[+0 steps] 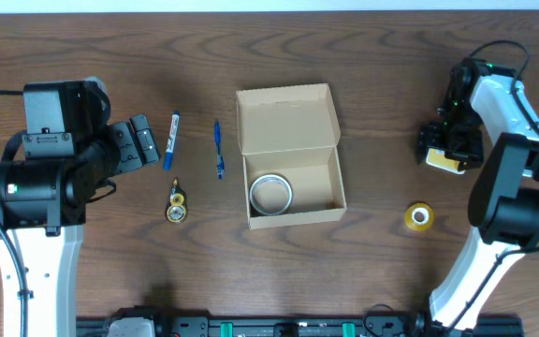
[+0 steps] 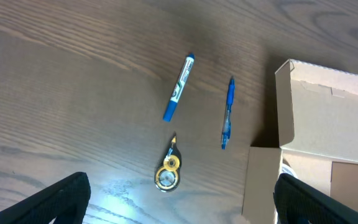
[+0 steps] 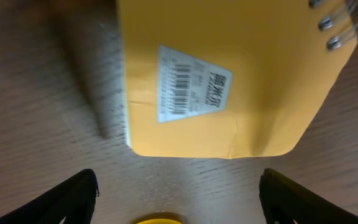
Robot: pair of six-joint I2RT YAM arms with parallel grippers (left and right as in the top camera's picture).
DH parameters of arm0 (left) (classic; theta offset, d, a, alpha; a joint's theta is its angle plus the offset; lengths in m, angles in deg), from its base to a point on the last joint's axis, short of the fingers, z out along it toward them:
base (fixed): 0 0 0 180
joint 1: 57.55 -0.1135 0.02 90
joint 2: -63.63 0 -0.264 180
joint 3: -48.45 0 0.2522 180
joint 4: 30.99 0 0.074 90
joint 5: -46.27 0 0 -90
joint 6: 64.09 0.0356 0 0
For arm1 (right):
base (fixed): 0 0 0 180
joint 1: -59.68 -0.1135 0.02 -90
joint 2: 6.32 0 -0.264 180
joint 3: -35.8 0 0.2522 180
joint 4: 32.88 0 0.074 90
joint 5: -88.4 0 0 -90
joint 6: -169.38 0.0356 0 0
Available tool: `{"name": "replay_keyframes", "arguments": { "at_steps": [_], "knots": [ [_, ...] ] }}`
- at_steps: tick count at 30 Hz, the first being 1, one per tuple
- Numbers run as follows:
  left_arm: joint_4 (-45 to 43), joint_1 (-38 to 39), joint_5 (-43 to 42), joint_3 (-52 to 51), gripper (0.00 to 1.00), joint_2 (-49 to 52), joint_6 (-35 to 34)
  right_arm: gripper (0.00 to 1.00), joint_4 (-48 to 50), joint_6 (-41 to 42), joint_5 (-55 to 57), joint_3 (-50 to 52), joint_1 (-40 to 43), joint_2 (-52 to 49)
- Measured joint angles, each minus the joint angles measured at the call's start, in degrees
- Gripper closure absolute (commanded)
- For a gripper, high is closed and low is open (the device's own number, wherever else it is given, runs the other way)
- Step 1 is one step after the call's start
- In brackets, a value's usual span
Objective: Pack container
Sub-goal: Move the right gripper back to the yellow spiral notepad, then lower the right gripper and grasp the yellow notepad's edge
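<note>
The container [image 1: 338, 178], a tan cardboard box, stands mid-table with its flap lid [image 1: 284, 117] folded back. A clear tape roll [image 1: 271, 194] lies inside. My left gripper [image 1: 144, 142] hovers open left of a blue marker [image 1: 172, 140]; in its wrist view the gripper [image 2: 182, 208] holds nothing, and the container [image 2: 263, 180] shows at the right. My right gripper [image 1: 447, 140] is at the far right over a yellow spiral notepad [image 1: 445, 162]. Seen from its wrist, the gripper [image 3: 179, 205] is open and empty, with the notepad [image 3: 253, 87] lying on the table just beyond the fingertips.
A blue pen [image 1: 219, 148] lies between the marker and the box. A yellow correction-tape dispenser [image 1: 176, 204] sits below the marker. A yellow tape roll [image 1: 420, 216] lies right of the box, and its edge shows as the tape roll [image 3: 158, 219] between my right fingers.
</note>
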Motion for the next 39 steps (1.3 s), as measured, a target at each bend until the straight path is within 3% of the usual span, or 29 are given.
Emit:
{"name": "replay_keyframes", "arguments": {
  "at_steps": [5, 20, 23, 25, 30, 39],
  "knots": [
    [0.0, 0.0, 0.0, 0.0, 0.05, 0.0, 0.0, 0.11, 0.26, -0.61, -1.27, 0.39, 1.46, 2.91],
    [-0.46, 0.0, 0.0, 0.0, 0.05, 0.0, 0.0, 0.09, 1.27, -13.6, -8.26, 0.39, 6.08, 3.65],
    [-0.48, 0.0, 0.0, 0.0, 0.05, 0.0, 0.0, 0.01, 1.27, -14.36, -8.76, 0.39, 7.39, 3.65],
    [-0.5, 0.0, 0.0, 0.0, 0.05, 0.0, 0.0, 0.01, 1.46, -14.88, -8.85, 0.39, 7.93, 3.65],
    [-0.83, 0.0, 0.0, 0.0, 0.05, 0.0, 0.0, 0.01, 2.69, -14.25, -8.85, 0.39, 8.33, 3.65],
    [-0.81, 0.0, 0.0, 0.0, 0.05, 0.0, 0.0, 0.01, 5.09, -5.6, -3.04, 0.9, 8.33, 3.65]
  ]
}}
